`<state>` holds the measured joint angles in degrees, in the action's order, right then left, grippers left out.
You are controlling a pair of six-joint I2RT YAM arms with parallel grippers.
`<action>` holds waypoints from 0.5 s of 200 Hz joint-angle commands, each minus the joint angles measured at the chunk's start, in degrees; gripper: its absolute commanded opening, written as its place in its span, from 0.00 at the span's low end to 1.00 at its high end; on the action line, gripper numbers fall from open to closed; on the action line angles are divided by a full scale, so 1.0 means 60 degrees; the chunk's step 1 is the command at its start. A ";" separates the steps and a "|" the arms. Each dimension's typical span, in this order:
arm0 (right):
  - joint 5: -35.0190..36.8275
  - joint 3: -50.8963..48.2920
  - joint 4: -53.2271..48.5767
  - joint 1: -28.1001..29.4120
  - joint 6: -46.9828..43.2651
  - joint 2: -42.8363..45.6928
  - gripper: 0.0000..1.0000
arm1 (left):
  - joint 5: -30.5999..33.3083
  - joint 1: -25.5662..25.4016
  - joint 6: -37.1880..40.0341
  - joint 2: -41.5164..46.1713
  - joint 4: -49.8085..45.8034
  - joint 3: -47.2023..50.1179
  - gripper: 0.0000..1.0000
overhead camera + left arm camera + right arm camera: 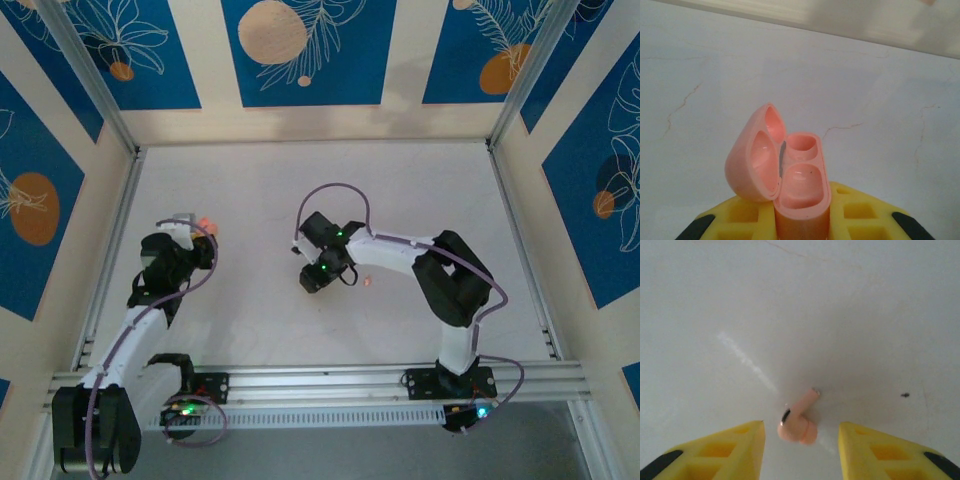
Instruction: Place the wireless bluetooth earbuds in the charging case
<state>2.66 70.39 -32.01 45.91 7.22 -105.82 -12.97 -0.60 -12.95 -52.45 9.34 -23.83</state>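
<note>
The salmon-pink charging case (801,186) stands upright between the yellow pads of my left gripper (802,222), which is shut on its lower body. Its lid (754,161) hangs open to the left, and both wells are empty. From above, the case (205,222) shows as a pink spot at the tip of the left gripper (192,230). One pink earbud (796,429) lies on the white table, stem pointing away, between the fingers of my open right gripper (800,423), touching neither. In the top view a pink speck (367,281) lies just right of the right gripper (318,278).
The white tabletop (300,180) is bounded by aluminium rails (108,250) left and right, with patterned blue walls beyond. A thin scratch line (747,362) and a small dark fleck (905,395) mark the surface near the earbud.
</note>
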 commanded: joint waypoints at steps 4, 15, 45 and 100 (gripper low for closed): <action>-0.0788 0.0301 -0.0520 -0.0229 0.0407 0.0729 0.45 | -0.0262 0.0133 0.0169 -0.0021 0.0153 -0.0180 0.21; -0.0888 0.0570 -0.0722 -0.0322 0.0387 0.0796 0.45 | -0.0291 0.0132 0.0167 -0.0019 0.0157 -0.0188 0.21; -0.1104 0.1317 -0.1072 -0.0342 -0.0063 0.0457 0.44 | -0.0327 0.0131 0.0160 -0.0016 0.0159 -0.0174 0.21; -0.2066 0.2513 -0.1406 -0.0328 -0.1007 -0.1130 0.43 | -0.0438 0.0122 0.0132 -0.0043 0.0203 -0.0173 0.21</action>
<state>-4.73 82.56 -37.19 43.81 4.43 -108.12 -13.93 -0.60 -12.95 -52.69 9.37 -23.83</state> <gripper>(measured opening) 0.434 0.211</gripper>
